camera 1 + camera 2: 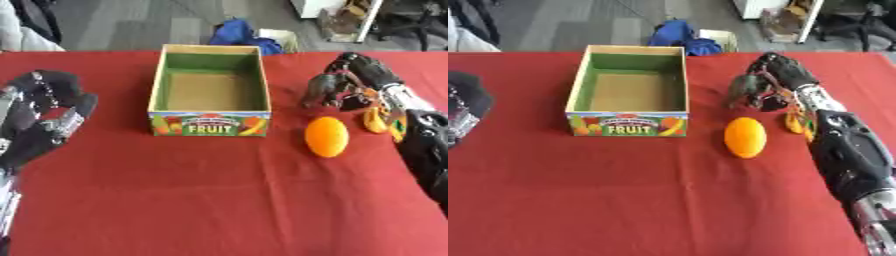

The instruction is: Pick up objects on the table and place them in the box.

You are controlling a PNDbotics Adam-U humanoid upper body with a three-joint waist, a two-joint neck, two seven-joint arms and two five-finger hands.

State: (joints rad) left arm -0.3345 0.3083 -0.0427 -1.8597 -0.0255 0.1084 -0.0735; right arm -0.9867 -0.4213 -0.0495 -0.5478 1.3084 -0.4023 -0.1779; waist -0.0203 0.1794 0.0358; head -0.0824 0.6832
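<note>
Table (219, 200) covered in red cloth fills most of the frame. Just above center stands an open cardboard box (209, 129), green inside with a brown floor, its front panel printed with fruit pictures and the word FRUIT. Nothing lies in it.

Right of the box, an orange (326, 136) rests on the cloth, just beside the box's lower right corner but not touching it. Above and to the right of the orange, the robot's right hand (354, 80) reaches in from the right edge, its black fingers (750, 85) curled down; whether they hold anything cannot be told. A small yellow-orange thing (376, 121) lies on the cloth close beneath the right forearm, right of the orange.

At the left edge of the frame, the robot's left hand (44, 117) rests over the cloth with fingers up and relaxed, holding nothing, well apart from the box.
</note>
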